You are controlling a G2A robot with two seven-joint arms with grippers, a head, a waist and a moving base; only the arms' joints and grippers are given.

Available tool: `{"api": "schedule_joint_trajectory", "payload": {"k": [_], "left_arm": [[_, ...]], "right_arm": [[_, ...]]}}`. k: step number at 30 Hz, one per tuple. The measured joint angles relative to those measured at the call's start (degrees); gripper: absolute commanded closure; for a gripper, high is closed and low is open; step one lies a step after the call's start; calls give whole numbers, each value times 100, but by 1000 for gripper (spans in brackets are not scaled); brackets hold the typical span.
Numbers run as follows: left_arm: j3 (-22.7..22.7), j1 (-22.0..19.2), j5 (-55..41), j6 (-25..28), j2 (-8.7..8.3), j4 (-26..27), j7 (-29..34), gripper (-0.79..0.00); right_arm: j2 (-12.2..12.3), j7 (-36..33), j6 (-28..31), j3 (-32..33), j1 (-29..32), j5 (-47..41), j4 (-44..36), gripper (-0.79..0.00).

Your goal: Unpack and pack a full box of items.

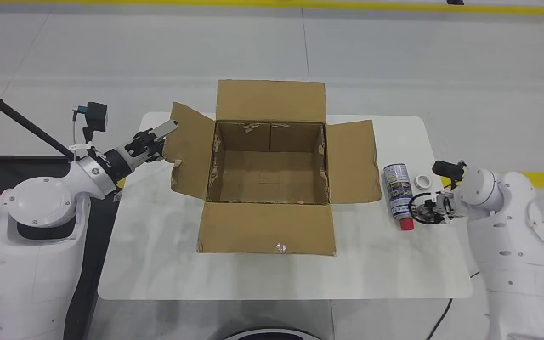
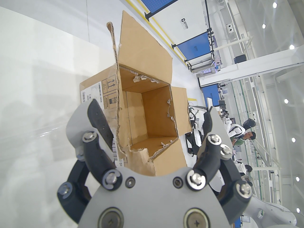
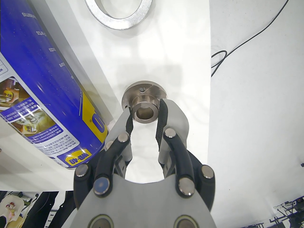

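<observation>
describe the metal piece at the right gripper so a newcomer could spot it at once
Start at the open cardboard box, then find the blue spray can lying beside it. By the can's red end, the right gripper stands part open around a flanged metal hub. Unlike the flat ring nearby, it is a short tube on a flange.

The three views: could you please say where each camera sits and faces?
Top view: above the arms, facing down on white table and open brown cardboard box; both arms show.
Left wrist view: on that wrist, facing into the box; open left gripper shows.
Right wrist view: on that wrist, facing down; right gripper stands part open around a small flanged metal hub beside blue spray can and metal ring.
Shared: top and right wrist views show can and ring.
</observation>
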State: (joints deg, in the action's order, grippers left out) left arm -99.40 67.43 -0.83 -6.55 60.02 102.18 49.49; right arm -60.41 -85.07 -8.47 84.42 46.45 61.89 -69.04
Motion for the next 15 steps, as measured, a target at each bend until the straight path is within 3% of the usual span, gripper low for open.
{"api": "schedule_joint_trajectory", "payload": {"k": [15], "left_arm": [[0, 0, 0, 0, 0, 0, 0, -785]], "right_arm": [[14, 77, -16, -118, -83, -70, 215, -188]]}}
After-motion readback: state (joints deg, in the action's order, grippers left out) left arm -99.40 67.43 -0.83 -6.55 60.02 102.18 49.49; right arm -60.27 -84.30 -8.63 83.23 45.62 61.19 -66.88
